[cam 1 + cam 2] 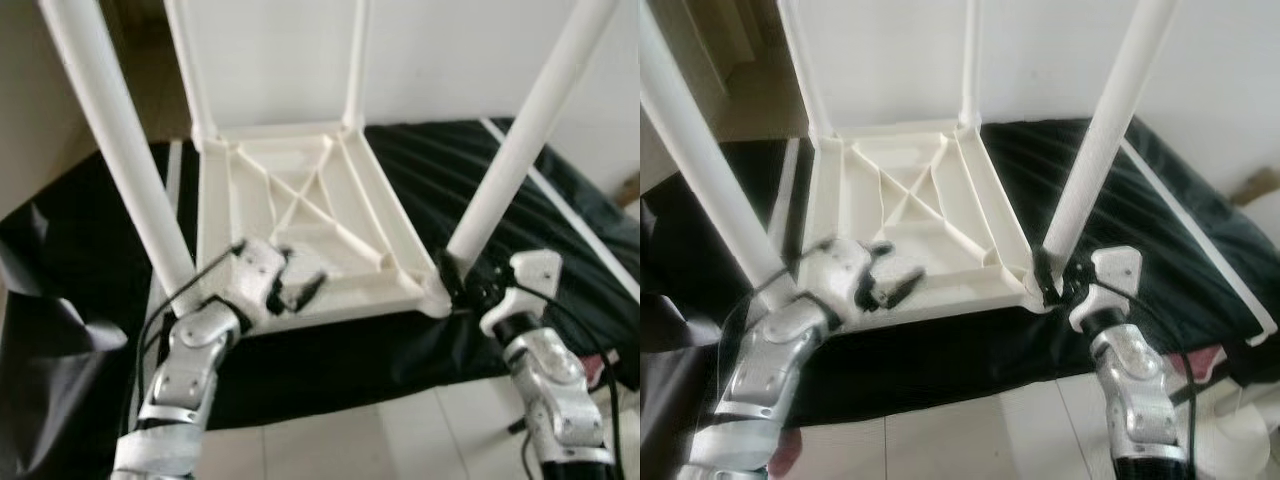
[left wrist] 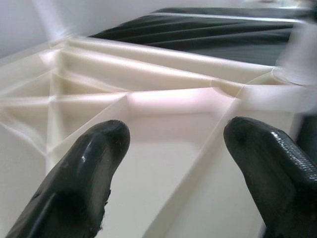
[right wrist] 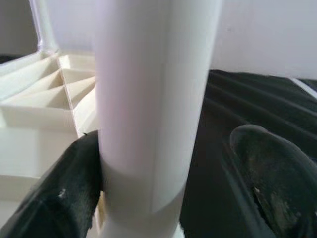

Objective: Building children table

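Right gripper (image 1: 462, 283): fingers spread around near-right leg (image 1: 520, 135), one touching. Left gripper (image 2: 173, 144): fingers parted, empty, over ribbed underside. Table (image 1: 300, 215): white, upturned on black sheet (image 1: 560, 215). Pale tile floor (image 1: 330, 445); white wall (image 1: 460, 50) behind.

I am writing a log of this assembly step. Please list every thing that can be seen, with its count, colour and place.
table top: one, white, lying upside down on the black sheet, ribbed underside up.
table legs: four, white, standing up from the corners of the table top.
black sheet: one, black, spread under the table top.
floor: light tiles, in front of the sheet.
wall: white, behind the table.
left gripper: black fingers open, above the near left part of the table top.
right gripper: black fingers either side of the near right leg's base; grip unclear.
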You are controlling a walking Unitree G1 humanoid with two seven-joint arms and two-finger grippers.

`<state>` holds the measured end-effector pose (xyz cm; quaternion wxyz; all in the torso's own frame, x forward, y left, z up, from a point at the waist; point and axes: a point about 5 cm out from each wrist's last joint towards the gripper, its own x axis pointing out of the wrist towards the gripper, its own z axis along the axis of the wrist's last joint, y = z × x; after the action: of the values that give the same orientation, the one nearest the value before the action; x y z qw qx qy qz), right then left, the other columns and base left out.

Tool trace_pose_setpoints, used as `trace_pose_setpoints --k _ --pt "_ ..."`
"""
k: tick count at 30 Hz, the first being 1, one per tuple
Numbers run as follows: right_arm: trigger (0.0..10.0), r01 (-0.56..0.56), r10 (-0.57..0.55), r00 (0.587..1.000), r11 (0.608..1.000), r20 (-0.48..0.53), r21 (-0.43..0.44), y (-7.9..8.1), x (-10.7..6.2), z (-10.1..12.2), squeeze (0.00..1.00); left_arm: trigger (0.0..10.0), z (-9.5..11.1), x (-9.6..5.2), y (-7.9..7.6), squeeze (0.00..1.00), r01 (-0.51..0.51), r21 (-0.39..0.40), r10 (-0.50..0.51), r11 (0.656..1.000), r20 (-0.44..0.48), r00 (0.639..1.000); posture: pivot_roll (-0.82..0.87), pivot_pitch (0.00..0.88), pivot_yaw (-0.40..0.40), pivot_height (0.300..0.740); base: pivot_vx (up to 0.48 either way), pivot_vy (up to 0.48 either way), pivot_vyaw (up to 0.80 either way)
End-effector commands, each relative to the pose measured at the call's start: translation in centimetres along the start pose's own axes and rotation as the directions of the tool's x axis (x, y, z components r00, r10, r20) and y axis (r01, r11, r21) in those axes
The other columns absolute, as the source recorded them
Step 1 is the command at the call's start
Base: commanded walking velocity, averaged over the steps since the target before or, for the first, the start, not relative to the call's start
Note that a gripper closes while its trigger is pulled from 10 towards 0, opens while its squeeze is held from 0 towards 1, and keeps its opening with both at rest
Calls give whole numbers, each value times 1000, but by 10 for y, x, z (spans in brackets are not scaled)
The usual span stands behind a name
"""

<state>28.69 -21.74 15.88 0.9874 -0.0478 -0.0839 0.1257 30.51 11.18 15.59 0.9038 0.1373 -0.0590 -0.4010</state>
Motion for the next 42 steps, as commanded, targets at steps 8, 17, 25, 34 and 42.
trace_pose_setpoints --k 8,17,25,34,42 --pt "10000 43 -43 999 999 9 24 11 -12 1 0 10000 3 2 -10 0 105 -27 -104 994 15 994 2 1 -9 740 0 0 0" --pt "10000 195 -199 980 971 13 141 51 -51 -5 0 10000 1 -6 -31 0 -107 -179 119 978 55 991 6 25 -5 740 0 0 0" --pt "10000 369 -367 930 923 -37 107 51 -75 -11 0 10000 -11 -20 -21 0 -363 -173 368 916 0 930 3 23 5 740 0 0 0" --pt "10000 477 -474 879 876 -61 66 59 -82 -15 0 10000 -16 -29 -21 0 -576 -232 582 784 -49 812 -11 0 27 740 0 0 0" --pt "10000 497 -495 868 867 -43 45 58 -84 -10 0 10000 -11 -26 -25 0 -580 -250 594 775 -26 804 -17 0 30 740 0 0 0"
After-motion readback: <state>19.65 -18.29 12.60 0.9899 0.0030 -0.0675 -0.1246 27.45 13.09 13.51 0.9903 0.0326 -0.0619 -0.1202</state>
